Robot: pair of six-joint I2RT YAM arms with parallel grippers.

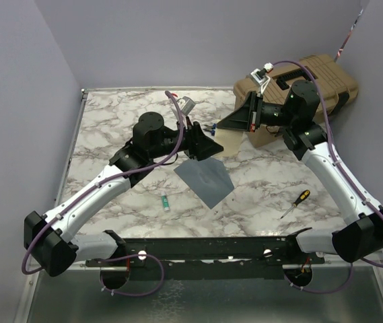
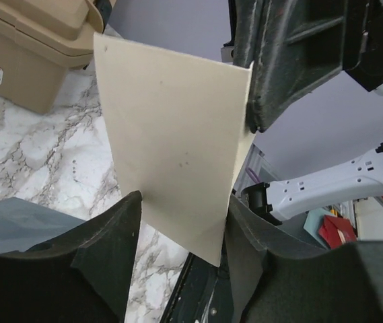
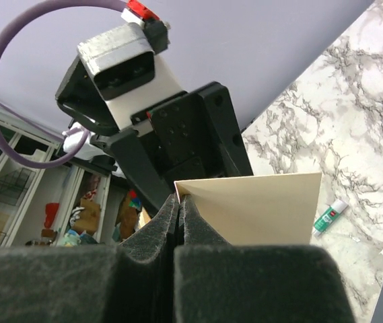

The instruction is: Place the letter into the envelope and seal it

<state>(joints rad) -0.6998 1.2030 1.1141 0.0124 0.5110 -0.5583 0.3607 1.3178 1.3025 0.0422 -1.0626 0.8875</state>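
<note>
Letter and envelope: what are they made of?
The letter looks like stiff cream paper or thin card, matte: it stands out flat though the right tool pinches one edge. The envelope is probably grey-blue paper, dull, lying thin and flat on the table.

Plain lavender walls (image 1: 178,40) around a white marble-veined tabletop (image 1: 110,128), under even light.

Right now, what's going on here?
The right hand is shut on the cream letter, holding it up in the air. The left hand is open, the sheet's lower end between its fingers. The grey-blue envelope lies flat on the table below, letter not yet inside.
</note>
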